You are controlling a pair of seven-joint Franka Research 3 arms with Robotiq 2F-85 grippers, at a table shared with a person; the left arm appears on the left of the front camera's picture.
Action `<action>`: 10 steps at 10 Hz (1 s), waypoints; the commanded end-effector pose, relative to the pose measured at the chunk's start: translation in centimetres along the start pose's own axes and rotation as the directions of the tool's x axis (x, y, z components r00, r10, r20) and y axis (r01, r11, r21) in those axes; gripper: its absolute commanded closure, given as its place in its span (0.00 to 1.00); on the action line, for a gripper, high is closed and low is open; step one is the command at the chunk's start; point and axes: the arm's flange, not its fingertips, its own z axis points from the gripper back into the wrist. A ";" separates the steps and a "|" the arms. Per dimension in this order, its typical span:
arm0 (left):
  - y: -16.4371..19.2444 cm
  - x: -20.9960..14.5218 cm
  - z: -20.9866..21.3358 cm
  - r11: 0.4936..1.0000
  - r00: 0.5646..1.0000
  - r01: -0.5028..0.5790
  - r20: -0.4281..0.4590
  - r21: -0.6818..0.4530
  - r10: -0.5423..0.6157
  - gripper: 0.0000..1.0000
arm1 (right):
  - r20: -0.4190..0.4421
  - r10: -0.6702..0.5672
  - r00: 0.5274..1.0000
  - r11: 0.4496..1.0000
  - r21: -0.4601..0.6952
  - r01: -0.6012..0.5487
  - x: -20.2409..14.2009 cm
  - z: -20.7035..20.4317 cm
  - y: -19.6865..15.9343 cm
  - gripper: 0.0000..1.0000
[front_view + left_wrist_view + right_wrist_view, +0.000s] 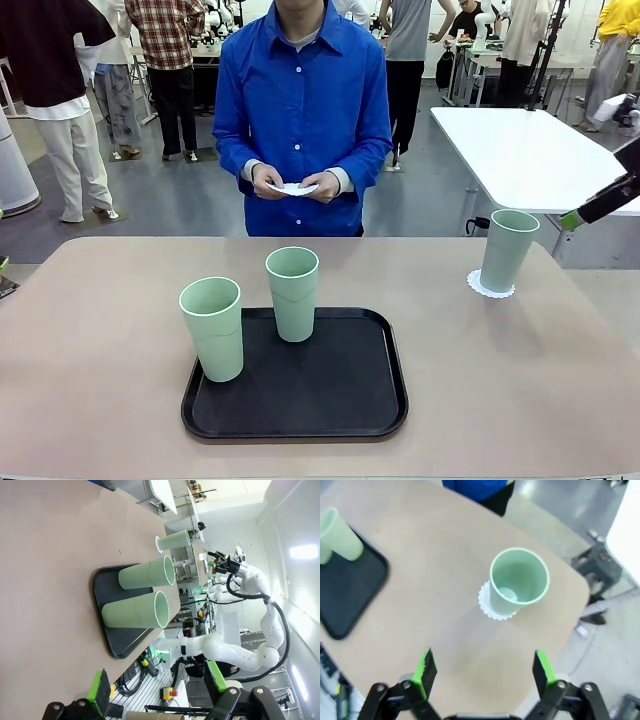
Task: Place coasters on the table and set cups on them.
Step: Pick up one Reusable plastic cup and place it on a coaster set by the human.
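Right gripper (482,667) is hovering over the table (100,330), jaws wide and empty, near a cup (519,582) sitting on a coaster (492,607) at the far right corner. Left gripper (157,679) is gaping, also empty. Two cups (212,328) (292,293) are standing on the tray (350,400). Person's hands (268,183) are holding something thin and white.

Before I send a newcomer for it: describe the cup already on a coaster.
On the beige-pink table, look to the far right corner. A tall mint-green plastic tumbler stands there on a white lacy coaster; its two twins stand on the black tray.
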 end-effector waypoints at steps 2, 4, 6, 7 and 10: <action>-0.1 -0.1 0.1 1.000 1.000 0.007 0.005 -0.010 -0.007 0.00 | -0.166 -0.063 0.984 0.994 -0.098 0.047 3.2 -0.4 2.8 0.00; -0.1 -0.1 0.1 1.000 1.000 0.007 0.005 -0.010 -0.007 0.00 | -0.164 -0.073 0.984 0.997 -0.042 0.067 4.8 -0.9 3.0 0.00; -0.1 -0.1 0.1 1.000 1.000 0.007 0.005 -0.010 -0.007 0.00 | -0.138 -0.040 0.990 0.994 -0.104 0.026 3.2 -0.4 3.5 0.00; -0.1 -0.1 0.1 1.000 1.000 0.007 0.005 -0.010 -0.007 0.00 | -0.138 -0.040 0.990 0.994 -0.104 0.026 3.2 -0.4 3.5 0.00; -0.1 -0.1 0.1 1.000 1.000 0.007 0.005 -0.010 -0.007 0.00 | -0.138 -0.040 0.990 0.994 -0.104 0.026 3.2 -0.4 3.5 0.00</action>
